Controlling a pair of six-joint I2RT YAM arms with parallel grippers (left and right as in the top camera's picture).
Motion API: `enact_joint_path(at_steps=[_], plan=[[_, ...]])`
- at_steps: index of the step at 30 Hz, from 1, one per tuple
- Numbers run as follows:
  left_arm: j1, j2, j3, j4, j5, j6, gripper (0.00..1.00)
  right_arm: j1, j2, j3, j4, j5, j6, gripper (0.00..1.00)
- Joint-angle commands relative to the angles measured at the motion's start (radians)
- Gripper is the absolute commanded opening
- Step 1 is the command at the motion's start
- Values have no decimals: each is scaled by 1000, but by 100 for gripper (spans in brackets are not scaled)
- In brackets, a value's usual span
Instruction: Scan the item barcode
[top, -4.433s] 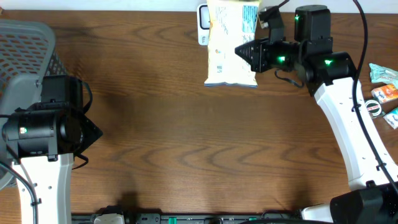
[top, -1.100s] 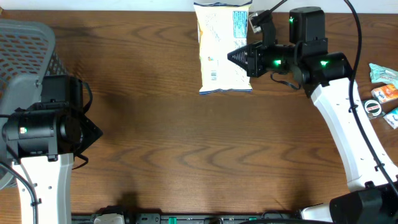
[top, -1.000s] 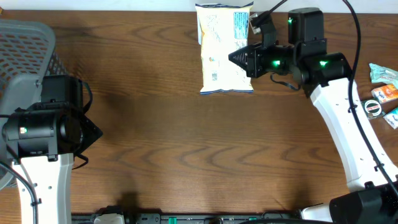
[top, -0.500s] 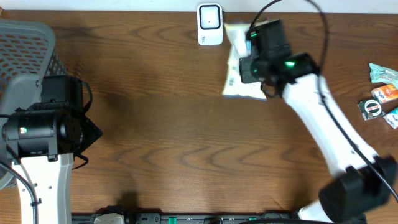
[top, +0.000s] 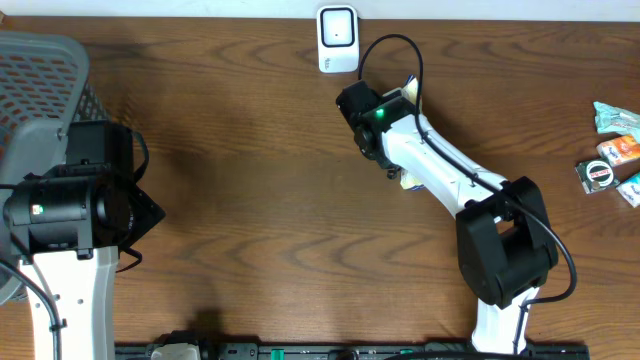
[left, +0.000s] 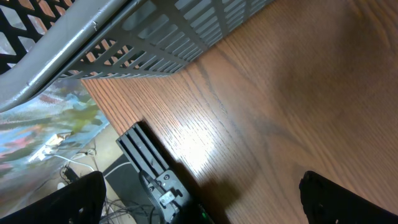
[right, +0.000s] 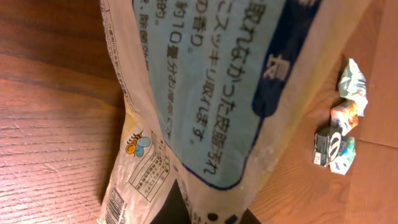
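Gripping the bag of cleaning wipes, the right gripper (right: 199, 214) hangs near the scanner (top: 337, 38); the left gripper (left: 205, 199) gapes open.

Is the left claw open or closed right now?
Open: the left gripper has its fingers far apart at the wrist view's lower corners, gripping nothing.

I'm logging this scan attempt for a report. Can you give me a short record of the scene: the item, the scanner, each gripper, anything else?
item: bag, its barcode showing in the right wrist view
right gripper: shut on the bag
scanner: white, at the top of the overhead view, beyond the right arm
left gripper: open, empty, beside the grey basket
other: small packets at the right edge
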Motion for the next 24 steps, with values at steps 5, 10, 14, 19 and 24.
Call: enact_joint_path(at_steps=[5, 10, 14, 19, 24], plan=[[4, -4, 1, -5, -3, -13, 98, 93, 2, 3, -7, -8, 19, 32], [4, -4, 1, -5, -3, -13, 98, 173, 2, 5, 9, -84, 20, 51], [4, -4, 1, -5, -3, -13, 98, 216, 2, 6, 18, -34, 20, 66], [4, -4, 1, -5, -3, -13, 98, 181, 1, 57, -12, 8, 64, 92], [4, -4, 1, -5, -3, -13, 98, 41, 1, 139, -13, -208, 61, 95]])
